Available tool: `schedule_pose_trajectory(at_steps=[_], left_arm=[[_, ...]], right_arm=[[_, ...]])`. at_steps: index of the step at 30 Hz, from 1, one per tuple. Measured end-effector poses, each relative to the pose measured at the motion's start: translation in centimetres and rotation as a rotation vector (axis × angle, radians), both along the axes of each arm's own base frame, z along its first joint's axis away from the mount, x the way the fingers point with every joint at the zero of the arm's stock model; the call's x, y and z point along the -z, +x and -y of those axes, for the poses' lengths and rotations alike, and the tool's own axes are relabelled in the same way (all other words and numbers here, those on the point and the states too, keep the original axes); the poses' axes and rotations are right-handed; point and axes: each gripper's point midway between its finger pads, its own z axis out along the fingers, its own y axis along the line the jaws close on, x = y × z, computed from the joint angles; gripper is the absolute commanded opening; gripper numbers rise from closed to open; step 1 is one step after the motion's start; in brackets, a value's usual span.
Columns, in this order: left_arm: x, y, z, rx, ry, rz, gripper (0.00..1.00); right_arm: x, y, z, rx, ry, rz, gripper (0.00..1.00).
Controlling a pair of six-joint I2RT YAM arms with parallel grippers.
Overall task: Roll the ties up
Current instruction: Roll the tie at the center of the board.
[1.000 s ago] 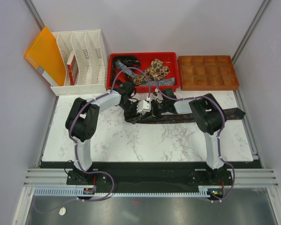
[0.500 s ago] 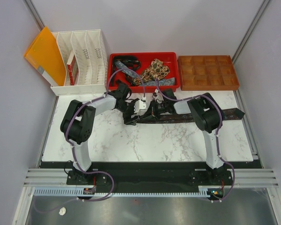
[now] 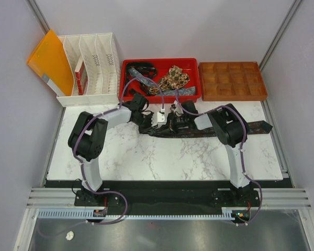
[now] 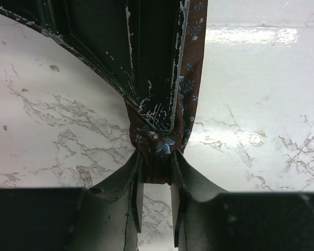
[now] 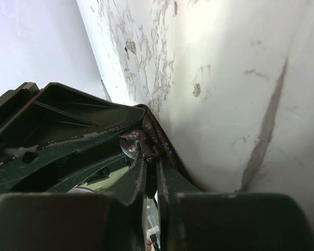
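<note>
A dark brown tie point(image 3: 240, 128) with small blue flowers lies stretched across the marble table point(image 3: 146, 162), its pointed end at the right. At its left end the fabric is bunched into a small roll. My left gripper point(image 3: 156, 121) is shut on that roll; in the left wrist view the fingers point(image 4: 137, 172) squeeze the bunched tie point(image 4: 191, 63). My right gripper point(image 3: 174, 123) meets it from the right, shut on the same rolled end point(image 5: 146, 137). More ties, speckled point(image 3: 174, 78), blue patterned point(image 3: 140, 78) and dark point(image 3: 138, 67), lie in the red tray point(image 3: 197, 70).
A brown compartment tray point(image 3: 232, 81) stands at the back right. A white file organizer point(image 3: 91, 68) and an orange folder point(image 3: 49, 60) stand at the back left. Purple cables run along both arms. Grey walls close in both sides.
My left gripper opened wide, shifted slightly towards the back, and has closed again on the tie's rolled end. The right gripper stayed shut on the tie and barely moved.
</note>
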Motion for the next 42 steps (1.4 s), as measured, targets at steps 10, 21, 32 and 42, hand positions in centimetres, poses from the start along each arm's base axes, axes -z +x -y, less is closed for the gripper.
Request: schedule_pose_trajectory(at_steps=[10,21,32,42], left_arm=[[0.0,-0.7,0.8,0.028,0.026,0.004,0.25],[0.0,-1.4,2.4,0.071,0.049,0.011,0.26],[0.1,-1.5,2.9,0.069,0.06,0.002,0.35],[0.2,-1.9,2.3,0.041,0.056,-0.029,0.64]], right_arm=[[-1.1,0.0,1.5,-0.015,-0.059,0.036,0.46],[-1.2,0.1,4.6,-0.019,-0.105,0.028,0.47],[0.0,-0.8,5.5,-0.041,-0.164,0.042,0.0],[0.1,-0.8,5.3,-0.087,-0.187,0.097,0.0]])
